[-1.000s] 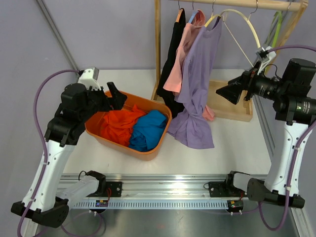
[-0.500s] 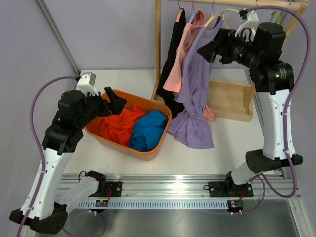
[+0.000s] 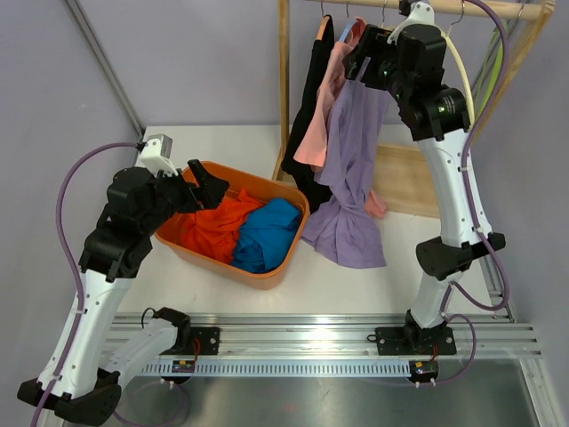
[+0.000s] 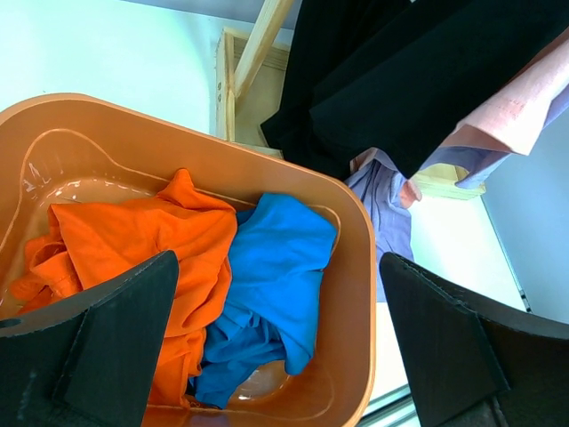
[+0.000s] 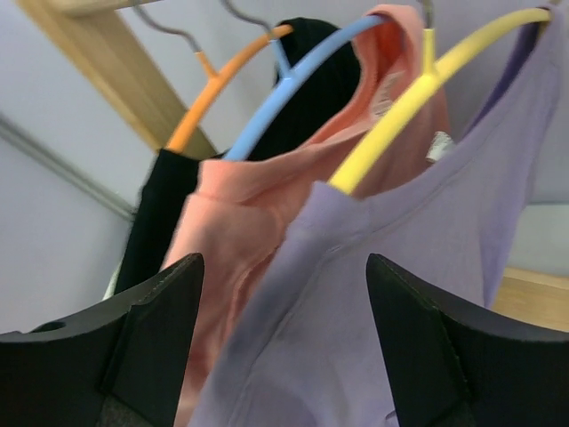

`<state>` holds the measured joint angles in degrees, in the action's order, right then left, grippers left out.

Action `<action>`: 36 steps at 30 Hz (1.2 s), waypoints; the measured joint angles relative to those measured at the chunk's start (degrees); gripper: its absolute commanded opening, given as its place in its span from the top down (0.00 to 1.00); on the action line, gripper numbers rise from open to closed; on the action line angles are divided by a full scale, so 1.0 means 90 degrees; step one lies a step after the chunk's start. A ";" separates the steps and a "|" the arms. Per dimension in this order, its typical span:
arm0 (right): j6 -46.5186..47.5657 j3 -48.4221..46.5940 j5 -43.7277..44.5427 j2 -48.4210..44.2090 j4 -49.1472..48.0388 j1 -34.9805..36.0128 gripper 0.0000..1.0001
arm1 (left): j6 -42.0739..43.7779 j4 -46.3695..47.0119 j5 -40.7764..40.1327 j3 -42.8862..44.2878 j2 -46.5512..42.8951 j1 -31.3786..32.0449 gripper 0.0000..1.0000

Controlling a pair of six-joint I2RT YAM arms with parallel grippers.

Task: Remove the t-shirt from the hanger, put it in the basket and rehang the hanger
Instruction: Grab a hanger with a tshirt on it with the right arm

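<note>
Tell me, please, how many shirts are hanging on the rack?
3: a black shirt at the left, a pink shirt in the middle and a purple shirt at the right. Others may be hidden behind the right arm.

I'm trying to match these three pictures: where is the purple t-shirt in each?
Top external: purple t-shirt hangs upper centre.
Left wrist: a small piece, right of centre, under the black shirt.
Right wrist: fills lower right, on the yellow hanger.
Shared landmark: the black shirt.
</note>
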<state>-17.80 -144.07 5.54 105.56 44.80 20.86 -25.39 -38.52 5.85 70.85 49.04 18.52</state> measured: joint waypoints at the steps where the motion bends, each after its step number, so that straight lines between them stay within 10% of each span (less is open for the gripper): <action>1: 0.0010 -0.0015 0.0192 0.0063 0.0002 0.0002 0.25 | 0.0000 0.0017 0.0000 -0.0039 -0.0015 0.0000 0.01; 19: 0.0469 0.0821 0.0561 -0.0423 -0.0046 -0.0712 0.98 | -0.0010 0.0306 0.0160 -0.0233 -0.0061 0.0000 0.01; 36: 0.1010 0.1285 -0.1921 -0.0746 -0.0845 -0.1637 1.00 | -0.0007 0.0974 0.1076 -0.0233 -0.0017 0.0000 0.01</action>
<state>-8.71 -132.51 -11.75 98.85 37.19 6.13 -25.45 -29.76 15.53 68.75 48.88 18.52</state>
